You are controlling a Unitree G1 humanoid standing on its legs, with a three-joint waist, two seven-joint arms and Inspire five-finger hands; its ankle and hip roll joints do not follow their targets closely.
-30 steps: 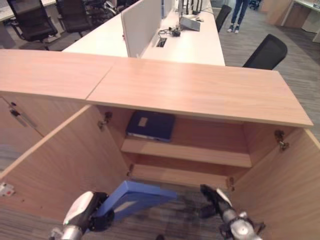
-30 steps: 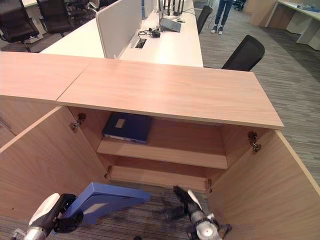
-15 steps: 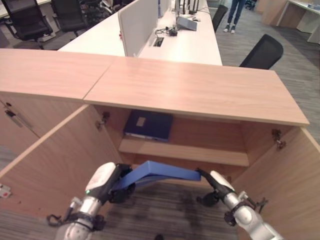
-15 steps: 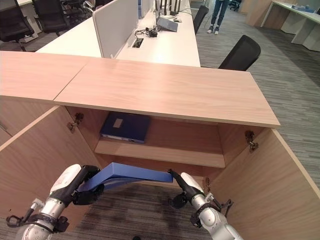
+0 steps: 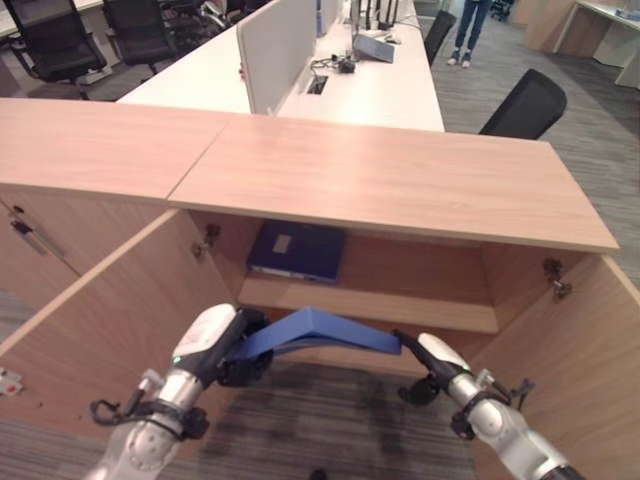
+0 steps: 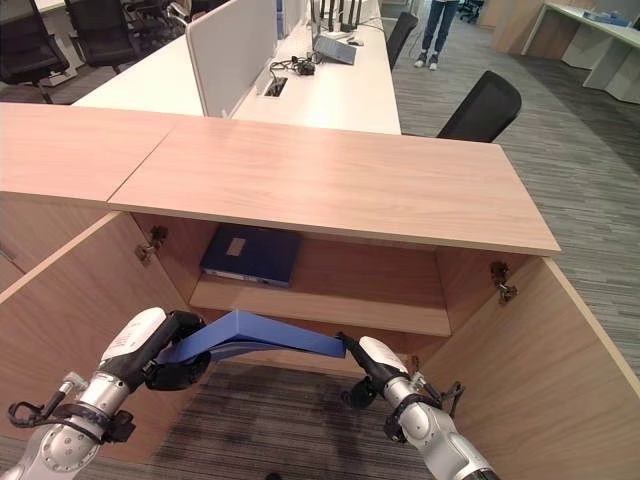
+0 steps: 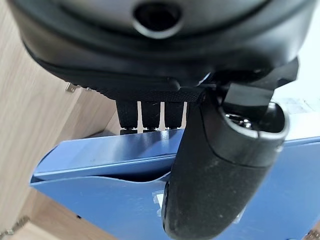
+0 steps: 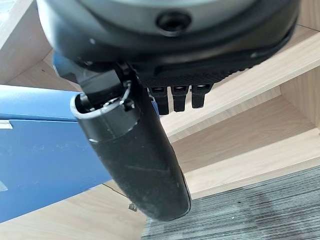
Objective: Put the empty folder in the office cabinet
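Midway, by my reading: the folder point(image 5: 318, 335) is lifted, carried lower centre of frame between both hands, just in front of the open cabinet point(image 5: 400, 180). Left hand point(image 5: 215, 345) has thumb and fingers clamped on its left end. Right hand point(image 6: 372, 357) is at its right end with straight fingers; contact probable, grip not evident. Done: pickup and approach. Left: slide it onto a shelf point(image 5: 370, 305), release. Another folder point(image 5: 298, 250) already lies on the shelf's left part.
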